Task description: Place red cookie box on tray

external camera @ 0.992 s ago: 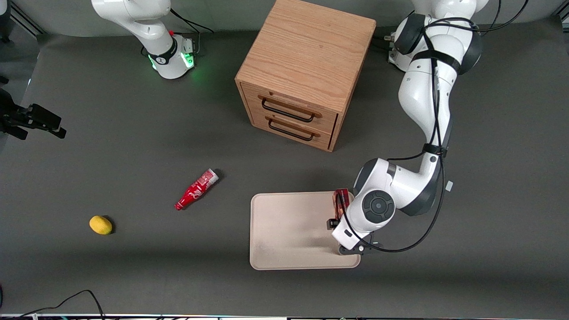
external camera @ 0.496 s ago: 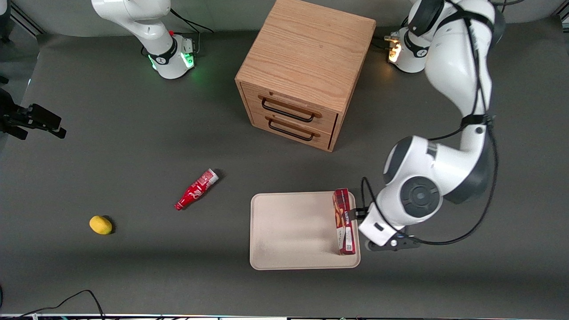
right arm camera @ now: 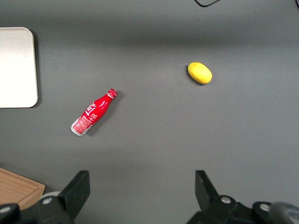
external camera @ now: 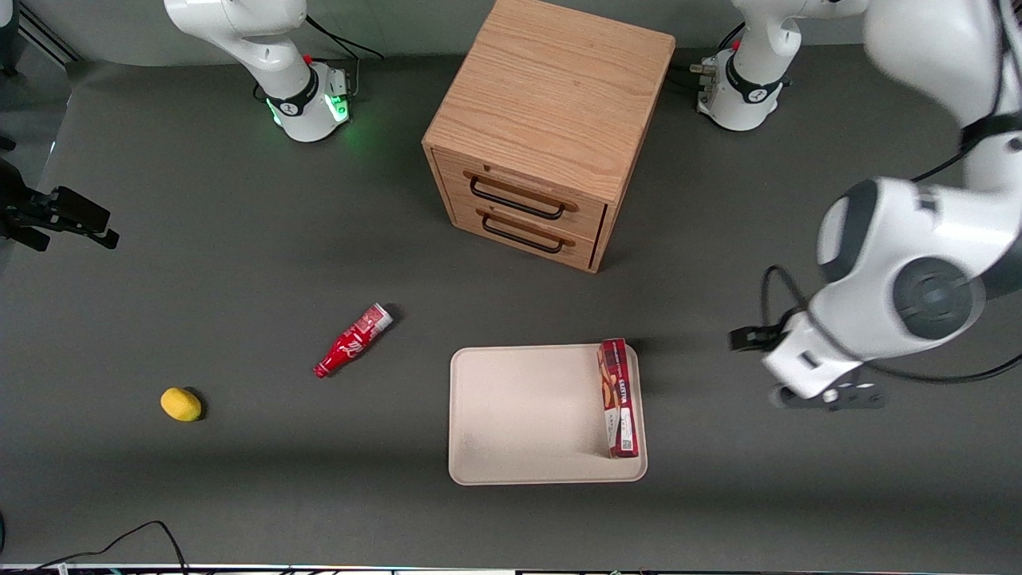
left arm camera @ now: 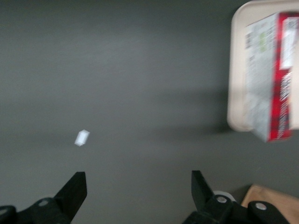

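Dark-red, the cookie box [external camera: 618, 397] lay on the cream tray [external camera: 527, 415], along the tray's edge toward the working arm's end of the table [external camera: 239, 479]. Its long axis ran toward the front camera, white label end nearest it. Well apart from the tray, the claw [left arm camera: 138, 191] hung over bare table with fingers [left arm camera: 74, 189] spread wide, gripping nothing.

Gripper [left arm camera: 138, 186] jaws spread wide over bare table [left arm camera: 140, 84]; red cookie box [left arm camera: 273, 74] on tray [left arm camera: 236, 70].
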